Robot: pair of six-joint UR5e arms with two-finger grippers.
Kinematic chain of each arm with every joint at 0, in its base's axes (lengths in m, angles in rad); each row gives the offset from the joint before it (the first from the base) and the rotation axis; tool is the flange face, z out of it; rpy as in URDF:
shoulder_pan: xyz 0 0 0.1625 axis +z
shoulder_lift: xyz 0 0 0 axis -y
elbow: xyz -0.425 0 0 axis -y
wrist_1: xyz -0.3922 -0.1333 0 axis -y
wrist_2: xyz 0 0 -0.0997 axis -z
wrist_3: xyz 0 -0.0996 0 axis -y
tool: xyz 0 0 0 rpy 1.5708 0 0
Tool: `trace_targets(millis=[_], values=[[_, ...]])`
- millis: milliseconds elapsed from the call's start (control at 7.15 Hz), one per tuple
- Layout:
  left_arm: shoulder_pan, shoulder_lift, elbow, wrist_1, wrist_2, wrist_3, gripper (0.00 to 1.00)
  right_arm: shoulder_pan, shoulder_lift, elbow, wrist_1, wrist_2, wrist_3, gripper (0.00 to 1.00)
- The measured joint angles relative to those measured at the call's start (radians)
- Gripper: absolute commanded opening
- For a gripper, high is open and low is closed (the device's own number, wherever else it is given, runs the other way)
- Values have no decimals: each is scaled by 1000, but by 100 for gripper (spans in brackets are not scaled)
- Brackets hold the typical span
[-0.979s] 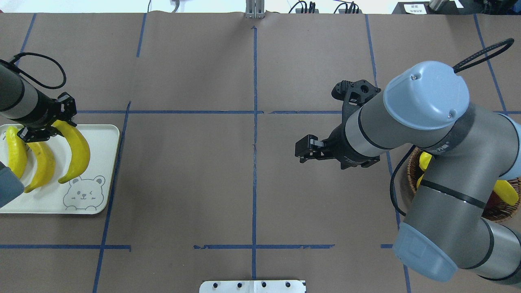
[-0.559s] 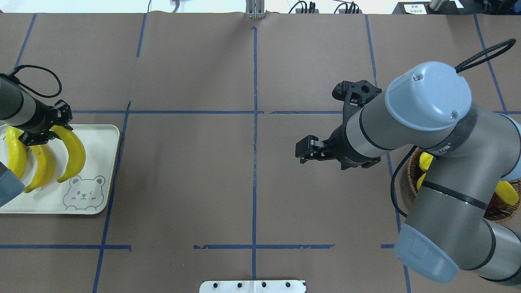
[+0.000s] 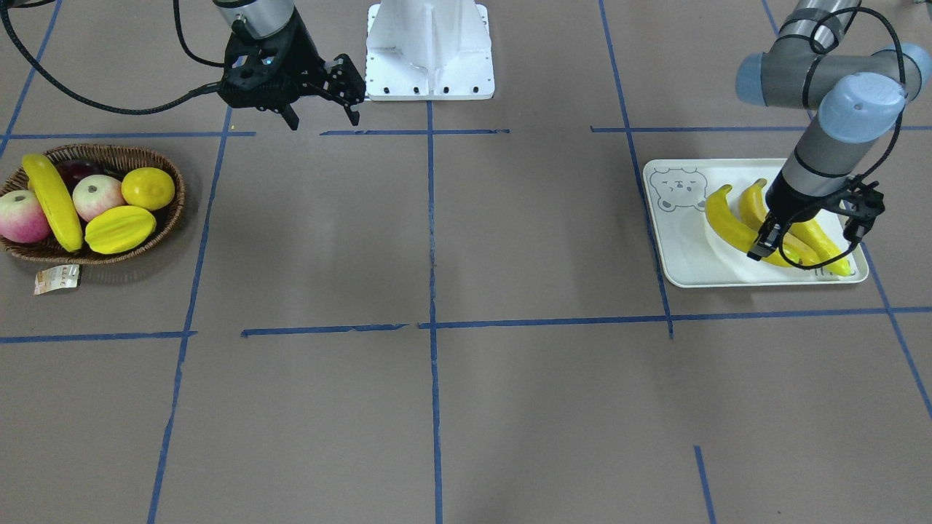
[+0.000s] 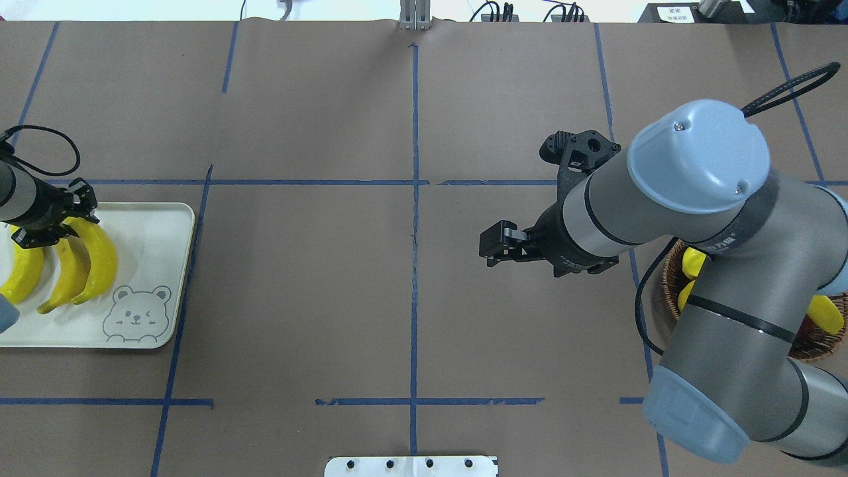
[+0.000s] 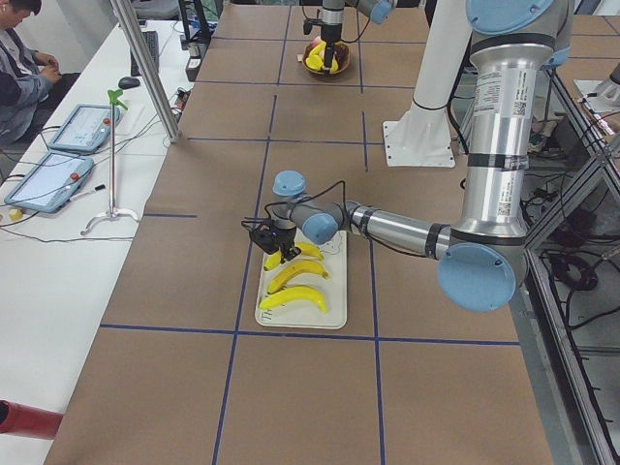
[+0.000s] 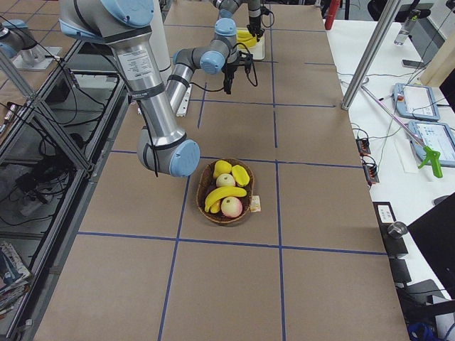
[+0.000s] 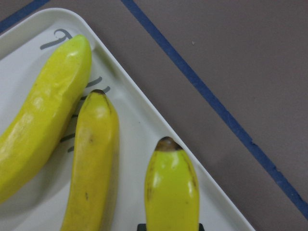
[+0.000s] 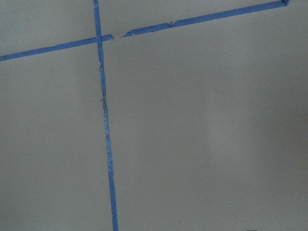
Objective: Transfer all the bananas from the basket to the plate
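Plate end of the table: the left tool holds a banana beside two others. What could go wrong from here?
1. The left tool grips the third banana close against the middle banana. On release or retreat it may roll or nudge its neighbours toward the rim of the plate.
2. The last banana lies in the basket beside a yellow starfruit. The open right tool, now over the table, could take the wrong fruit.
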Motion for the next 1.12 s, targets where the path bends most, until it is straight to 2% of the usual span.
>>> trace_targets(millis=[280, 559, 839, 1119], values=[[-4, 4, 4, -30, -5, 17, 100, 3, -1, 1, -6, 1, -2, 100], [-51, -1, -35, -24, -95, 21, 100, 28, -12, 17, -55, 26, -68, 100], [-74, -21, -125, 17, -177, 22, 100, 62, -80, 64, -106, 46, -205, 100], [15, -69, -222, 82, -185, 35, 100, 106, -202, 113, -113, 48, -378, 100]])
